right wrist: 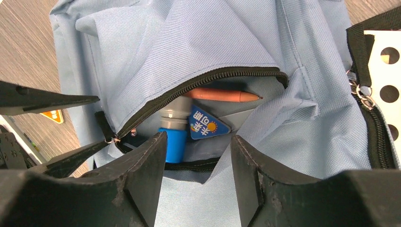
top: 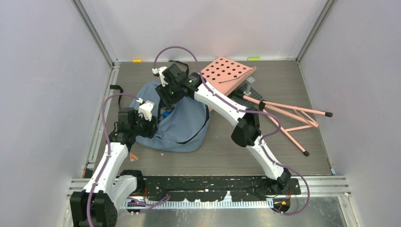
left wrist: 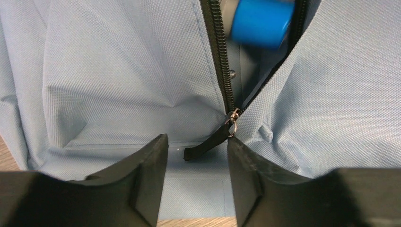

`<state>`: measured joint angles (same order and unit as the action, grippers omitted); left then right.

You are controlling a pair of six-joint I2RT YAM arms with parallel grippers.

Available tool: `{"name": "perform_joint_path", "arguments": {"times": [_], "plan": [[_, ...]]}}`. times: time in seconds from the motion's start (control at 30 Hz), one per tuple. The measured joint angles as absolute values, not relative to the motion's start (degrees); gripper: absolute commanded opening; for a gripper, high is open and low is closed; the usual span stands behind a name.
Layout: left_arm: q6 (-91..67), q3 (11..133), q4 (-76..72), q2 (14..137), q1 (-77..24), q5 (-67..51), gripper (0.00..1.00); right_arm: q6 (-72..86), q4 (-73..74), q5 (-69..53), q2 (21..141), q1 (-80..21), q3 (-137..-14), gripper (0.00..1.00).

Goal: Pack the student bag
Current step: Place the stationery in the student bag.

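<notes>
Lying centre-left, the student bag is being overhung by 2 grippers: left gripper parted around the zipper pull, right gripper parted; both empty.

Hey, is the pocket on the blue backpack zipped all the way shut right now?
No, the student bag's pocket zipper gapes open, showing an orange pen and a blue-capped tube inside.

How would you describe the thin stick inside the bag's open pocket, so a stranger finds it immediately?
Find the student bag, the soft blue backpack left of the pink perforated board. Inside its open pocket, the pen lies crosswise just under the upper black zipper. It is the only thin orange-brown stick; below it sit a grey-and-blue cylinder and a blue triangular tag.
</notes>
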<state>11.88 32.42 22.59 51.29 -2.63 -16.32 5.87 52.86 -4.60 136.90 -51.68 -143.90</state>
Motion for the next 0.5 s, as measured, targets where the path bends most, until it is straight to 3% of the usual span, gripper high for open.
{"name": "perform_joint_path", "arguments": {"times": [0.37,0.43,0.5], "plan": [[12.6,32.4,21.0,54.8,-2.6,-20.2,0.35,6.0,51.2,-4.1,131.9,-51.6,-138.3,0.59],[12.6,32.4,20.5,55.8,-2.6,-20.9,0.24,6.0,51.1,-3.9,130.5,-51.6,-137.4,0.59],[12.5,32.4,20.0,56.9,-2.6,-22.0,0.02,6.0,51.0,-3.7,129.0,-51.6,-136.7,0.59]]}}
